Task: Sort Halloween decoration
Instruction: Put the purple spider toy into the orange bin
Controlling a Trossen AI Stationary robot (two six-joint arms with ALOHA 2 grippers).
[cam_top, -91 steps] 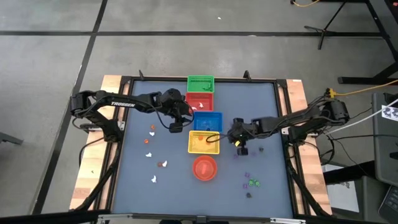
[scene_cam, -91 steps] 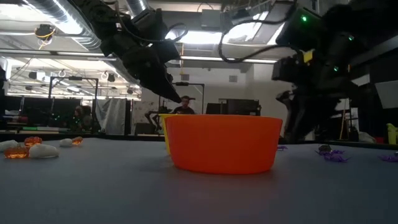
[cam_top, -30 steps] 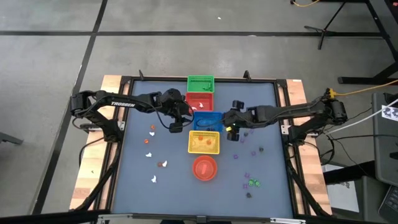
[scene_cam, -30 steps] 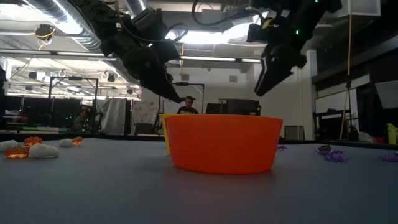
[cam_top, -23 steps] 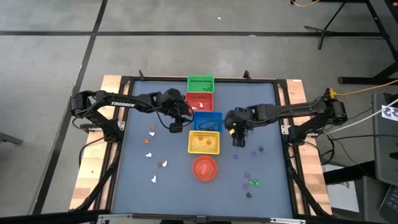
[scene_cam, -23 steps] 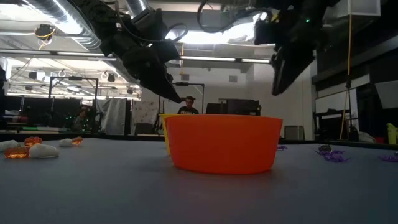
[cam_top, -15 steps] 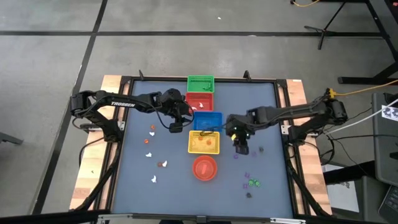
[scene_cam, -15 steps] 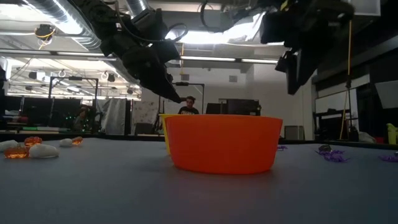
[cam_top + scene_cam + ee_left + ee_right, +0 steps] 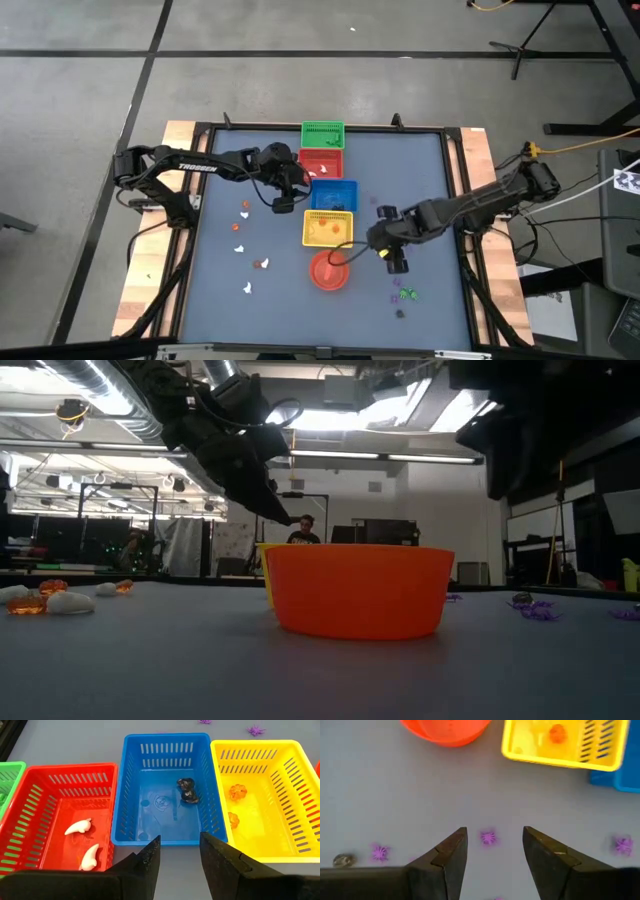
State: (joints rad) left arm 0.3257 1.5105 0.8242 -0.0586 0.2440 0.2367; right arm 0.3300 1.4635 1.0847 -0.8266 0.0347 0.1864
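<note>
**Four baskets in a row, bowl at the near end**

Nearest the table's front edge: a round red-orange plastic bowl, contents not visible from the level view. Just beyond it, a yellow slotted plastic basket holding two orange trinkets. Next in the row, a blue slotted plastic basket with one dark trinket toward the yellow basket's side. Then a red slotted plastic basket with two white trinkets lying side by side. Farthest, a green slotted plastic basket, contents not clear.

Loose on the grey table: scattered white and orange trinkets on the left side, about seven; small purple spider-like trinkets and a green piece on the right side, exact count uncertain.

Right gripper hovering well above the table right of the bowl, fingers partly open and holding nothing, one purple trinket on the table showing between them. Left gripper poised over the near rim of the blue basket, fingers parted narrowly, nothing between them.
</note>
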